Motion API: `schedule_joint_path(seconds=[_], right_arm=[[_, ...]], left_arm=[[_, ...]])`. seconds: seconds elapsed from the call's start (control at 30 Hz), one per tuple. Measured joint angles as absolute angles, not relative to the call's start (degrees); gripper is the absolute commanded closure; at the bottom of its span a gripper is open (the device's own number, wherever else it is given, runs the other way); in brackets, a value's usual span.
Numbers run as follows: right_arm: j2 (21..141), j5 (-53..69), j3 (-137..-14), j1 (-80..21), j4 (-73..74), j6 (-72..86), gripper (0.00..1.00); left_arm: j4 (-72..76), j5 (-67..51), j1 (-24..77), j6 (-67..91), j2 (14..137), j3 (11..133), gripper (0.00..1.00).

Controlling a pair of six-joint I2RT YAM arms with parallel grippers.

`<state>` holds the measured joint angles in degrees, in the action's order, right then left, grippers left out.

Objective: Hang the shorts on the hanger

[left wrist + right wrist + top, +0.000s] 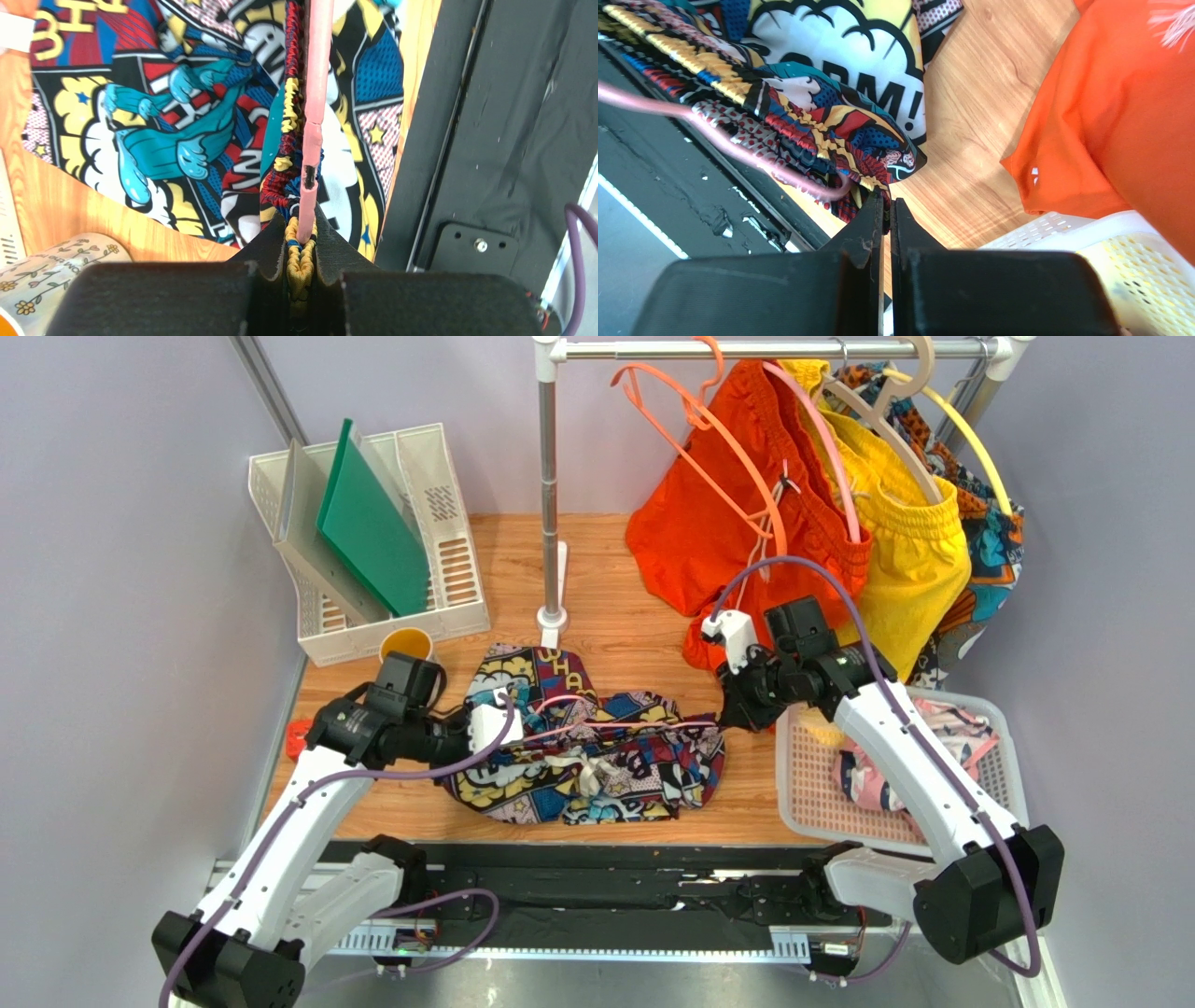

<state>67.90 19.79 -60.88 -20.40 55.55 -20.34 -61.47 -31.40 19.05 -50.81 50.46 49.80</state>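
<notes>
Left gripper is clenched on two things at once: the pale pink hanger wire and the gathered waistband of the comic-print shorts bunched against it. I read this as pinning cloth and wire together so the band cannot slip off that end. At the other end, the right gripper has its fingers drawn to a thin slit at the shorts' edge. The hanger's wire curls just beside the tips, and I cannot tell whether it is pinched or merely near. From overhead the shorts lie crumpled on the wooden table between my two arms, with the hanger running across them along the waistband, so I judge the threading is under way and the garment not yet hung. Just right of them sits a white mesh basket. Behind, plain orange shorts and yellow shorts hang from the rail. A flowered cup stands close by my left wrist, worth minding on any lift.
</notes>
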Motion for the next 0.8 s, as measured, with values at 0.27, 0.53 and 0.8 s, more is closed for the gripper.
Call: schedule_joint_path(seconds=[0.27, 0.53, 0.8], right_arm=[[67.72, 22.04, -64.25, -20.40, 59.40, -21.41, 1.00], [68.73, 22.20, -68.40, -22.39, 62.41, -21.37, 0.98], [70.35, 24.25, -72.05, -22.79, 66.28, -21.69, 0.32]], left_arm=[[-64.12, -30.30, 19.00, -52.58, 57.47, 54.30, 1.00], [-63.57, -27.40, 25.56, -49.28, 64.01, 59.35, 1.00], [-63.26, -26.55, 26.76, -47.31, 64.14, 59.75, 1.00]])
